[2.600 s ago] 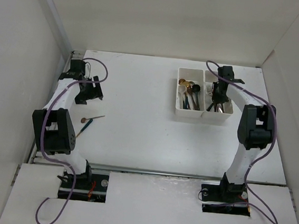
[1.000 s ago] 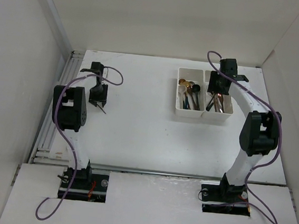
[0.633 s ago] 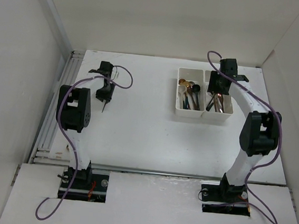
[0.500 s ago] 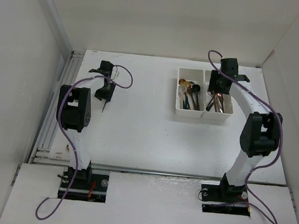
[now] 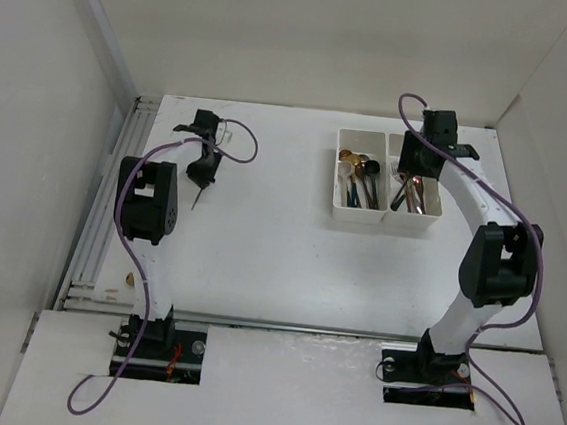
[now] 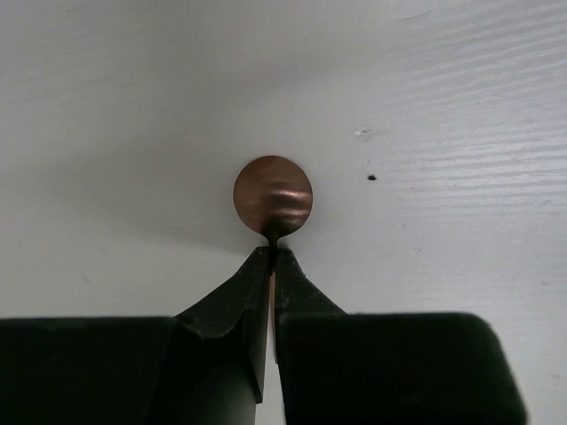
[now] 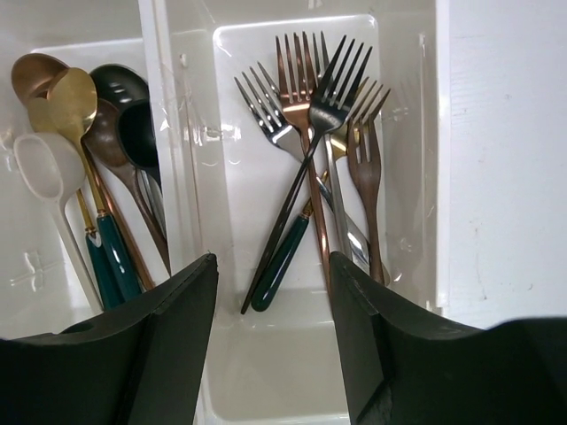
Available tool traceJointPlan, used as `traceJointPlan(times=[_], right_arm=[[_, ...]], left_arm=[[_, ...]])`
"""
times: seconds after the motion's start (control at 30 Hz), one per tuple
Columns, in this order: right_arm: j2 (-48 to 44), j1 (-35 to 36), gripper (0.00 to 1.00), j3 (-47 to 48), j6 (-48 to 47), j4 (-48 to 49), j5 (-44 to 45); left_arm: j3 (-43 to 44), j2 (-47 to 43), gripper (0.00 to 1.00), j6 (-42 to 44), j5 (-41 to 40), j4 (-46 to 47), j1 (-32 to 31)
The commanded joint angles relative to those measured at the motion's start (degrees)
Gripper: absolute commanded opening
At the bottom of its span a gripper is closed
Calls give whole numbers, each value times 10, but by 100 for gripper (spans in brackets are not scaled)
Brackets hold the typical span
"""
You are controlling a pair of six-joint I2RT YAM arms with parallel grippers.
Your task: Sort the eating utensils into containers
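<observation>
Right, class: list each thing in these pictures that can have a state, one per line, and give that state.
left gripper: shut on the copper spoon, at its neck.
copper spoon: gripped, bowl sticking out past the fingertips, not yet in a bin.
right gripper: open, empty, above the fork bin.
spoon bin: open-topped, holding spoons only.
fork bin: open-topped, holding forks, some crossed.

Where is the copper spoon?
The spoon is pinched in the left gripper at the table's far left, far from the bins; the left wrist view shows its bowl just beyond the gripper.
</observation>
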Motion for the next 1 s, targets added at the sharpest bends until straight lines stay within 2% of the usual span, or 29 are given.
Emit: traceJointPlan(times=[0.0, 0.1, 0.17, 0.3, 0.53, 0.8, 0.97], right_arm=[[-35, 5, 59, 0, 2, 31, 9], [-49, 5, 59, -13, 7, 39, 9], [-69, 10, 59, -28, 14, 63, -10], [-109, 29, 59, -63, 21, 120, -44], [-141, 103, 60, -91, 5, 164, -16], [-158, 116, 60, -137, 102, 210, -5], [-190, 116, 60, -161, 129, 202, 56]], left_arm=[[13, 28, 0, -29, 101, -46, 0], [87, -4, 0, -53, 141, -60, 0], [169, -15, 0, -76, 170, -78, -6], [263, -26, 0, -136, 228, -84, -20], [360, -18, 0, -174, 255, -64, -119], [360, 8, 0, -300, 276, 78, -217], [319, 22, 0, -367, 287, 201, -245]])
